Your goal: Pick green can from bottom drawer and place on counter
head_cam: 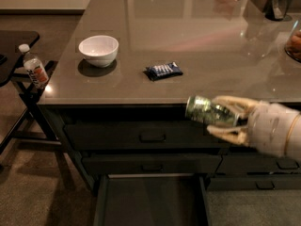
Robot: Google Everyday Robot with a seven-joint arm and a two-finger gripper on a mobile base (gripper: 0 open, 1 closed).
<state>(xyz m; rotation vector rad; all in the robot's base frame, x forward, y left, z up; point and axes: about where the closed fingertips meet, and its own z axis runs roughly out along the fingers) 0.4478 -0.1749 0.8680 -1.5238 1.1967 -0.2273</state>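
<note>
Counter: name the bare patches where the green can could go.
Bare counter: the wide middle behind the bowl and snack packet, and the front edge right of it, above the tool holding the green can. Crowded: far right corner.
</note>
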